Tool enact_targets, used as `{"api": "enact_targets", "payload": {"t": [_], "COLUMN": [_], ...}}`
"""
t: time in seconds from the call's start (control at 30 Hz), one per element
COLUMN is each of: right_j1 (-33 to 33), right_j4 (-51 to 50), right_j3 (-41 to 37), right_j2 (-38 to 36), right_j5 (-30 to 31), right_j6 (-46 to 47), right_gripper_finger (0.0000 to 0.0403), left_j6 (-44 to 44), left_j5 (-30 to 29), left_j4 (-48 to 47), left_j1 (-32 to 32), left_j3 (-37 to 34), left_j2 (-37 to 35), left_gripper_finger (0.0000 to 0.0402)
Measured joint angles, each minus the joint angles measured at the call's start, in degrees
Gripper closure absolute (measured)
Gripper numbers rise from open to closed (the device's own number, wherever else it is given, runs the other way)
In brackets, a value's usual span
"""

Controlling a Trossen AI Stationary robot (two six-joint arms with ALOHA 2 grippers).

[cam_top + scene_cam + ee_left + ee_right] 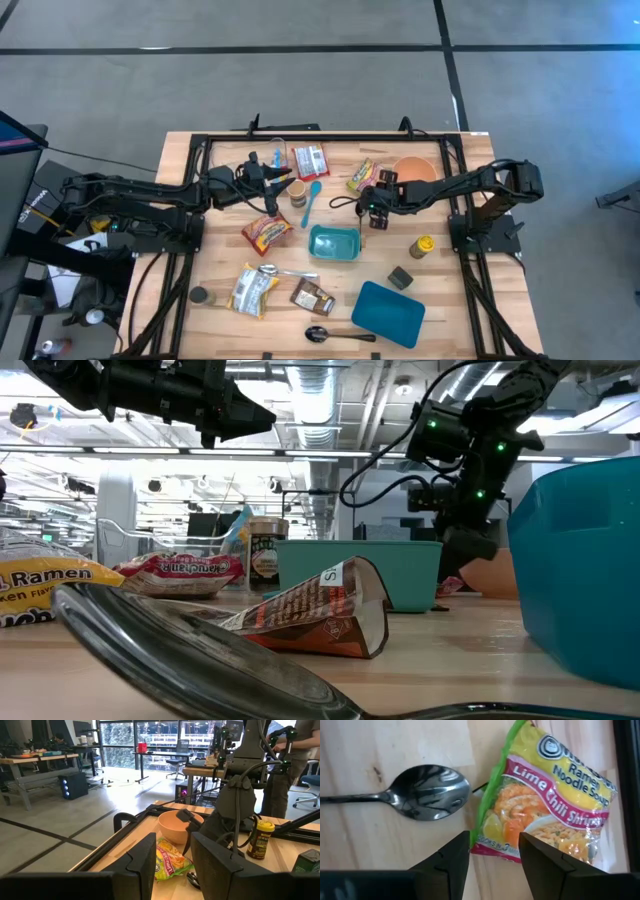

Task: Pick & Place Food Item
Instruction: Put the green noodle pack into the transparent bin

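A yellow-and-green lime chili ramen packet [550, 795] lies flat on the wooden table, next to an orange bowl [415, 170]. In the high view the packet [361, 176] is at the far middle. My right gripper [495, 837] slants down over the packet's near end, open, with that end showing between its fingers. My left gripper [172, 840] hangs level above the table's left middle [285, 180]. It is mostly shut with nothing between its fingers and faces the packet [167, 860] and bowl. My right gripper's two fingers [460, 852] stand on either side of the packet's narrow end [492, 847], coming from above at a slant. I cannot tell whether they touch it. The packet lies flat on the table.
A metal spoon [427, 797] lies right beside the packet. A teal container [335, 243], a blue spoon [312, 195], a jar [298, 192], a red packet [268, 232], a mustard bottle [424, 246] and a blue tray [390, 310] stand around. A person stands beyond the table [292, 750].
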Motion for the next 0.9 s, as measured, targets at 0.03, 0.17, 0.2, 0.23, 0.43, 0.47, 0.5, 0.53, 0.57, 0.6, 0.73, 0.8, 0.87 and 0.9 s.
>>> {"api": "enact_targets", "payload": {"t": [0.03,0.17,0.2,0.23,0.43,0.47,0.5,0.53,0.57,0.6,0.73,0.8,0.87,0.9], "right_j1": [-0.13,-0.18,-0.18,-0.18,-0.12,-0.12,-0.11,-0.11,-0.11,-0.11,-0.17,-0.18,-0.18,-0.18], "right_j4": [0.27,0.94,1.17,0.67,1.48,1.68,1.91,1.98,2.03,2.15,2.3,2.52,2.46,2.48], "right_j3": [0.0,0.0,0.02,-0.04,0.04,0.07,0.1,0.11,0.11,0.09,-0.07,-0.07,-0.07,-0.07], "right_j2": [0.0,0.57,1.07,1.57,5.79,6.14,6.37,6.4,6.43,6.43,5.4,5.09,5.05,5.05], "right_j5": [0.1,0.17,0.16,0.15,1.01,1.24,1.68,1.91,1.98,2.02,1.65,1.65,1.65,1.65], "right_j6": [-0.02,0.21,0.33,0.4,0.62,0.74,0.85,0.86,0.86,0.86,0.86,0.86,0.86,0.86], "right_gripper_finger": [0.0241,0.0248,0.025,0.0253,0.0266,0.0268,0.027,0.0272,0.0275,0.0277,0.0287,0.0294,0.0303,0.0309], "left_j6": [0.0,0.0,0.0,0.0,0.0,0.0,0.0,0.0,0.0,0.0,0.0,0.0,0.0,0.0], "left_j5": [0.0,-0.01,0.0,0.0,0.0,0.0,0.0,0.0,0.0,0.0,0.0,-0.02,0.0,0.0], "left_j4": [0.0,-0.02,-0.02,-0.02,-0.09,-0.09,-0.09,-0.11,-0.11,-0.11,-0.09,-0.09,-0.09,-0.09], "left_j1": [0.0,0.0,-0.02,0.0,-0.01,-0.01,0.0,0.0,-0.02,0.0,-0.01,0.0,0.0,-0.02], "left_j3": [0.0,0.0,0.01,0.0,0.0,0.0,0.0,0.0,0.0,0.0,0.0,0.0,0.0,0.01], "left_j2": [0.0,0.0,0.0,0.0,0.0,0.0,0.0,0.0,0.0,0.0,0.0,0.0,0.0,0.0], "left_gripper_finger": [0.0284,0.0284,0.0284,0.0284,0.0284,0.0284,0.0284,0.0284,0.0284,0.0284,0.0284,0.0284,0.0284,0.0284]}}
